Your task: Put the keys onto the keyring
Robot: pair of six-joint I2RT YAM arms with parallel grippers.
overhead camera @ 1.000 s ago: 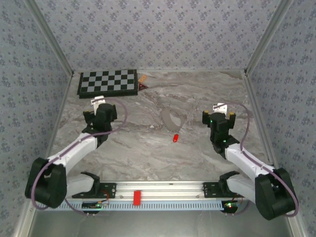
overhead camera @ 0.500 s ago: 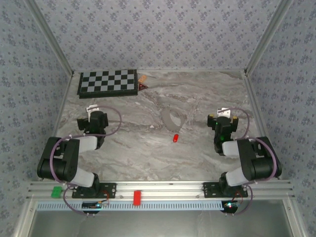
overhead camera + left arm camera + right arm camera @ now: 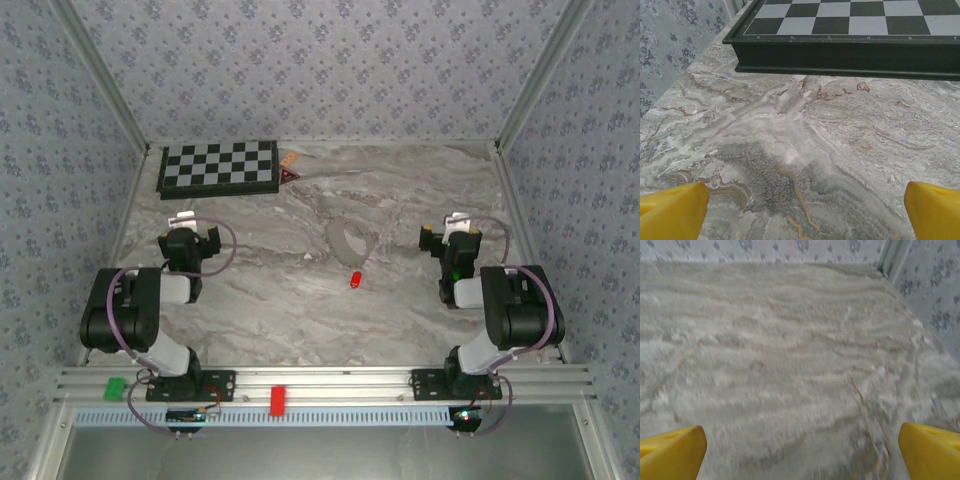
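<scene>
Currently one red key [image 3: 355, 279] is lying mid-table, just nearer than one keyring [image 3: 349, 240]; left gripper [image 3: 188, 240] and right gripper [image 3: 450, 238] are gaping wide, holding nothing, far out to either side

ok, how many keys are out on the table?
1: a tiny red-headed key, loose on the marble table, just nearer than the pale grey oval keyring. No others visible.
</scene>
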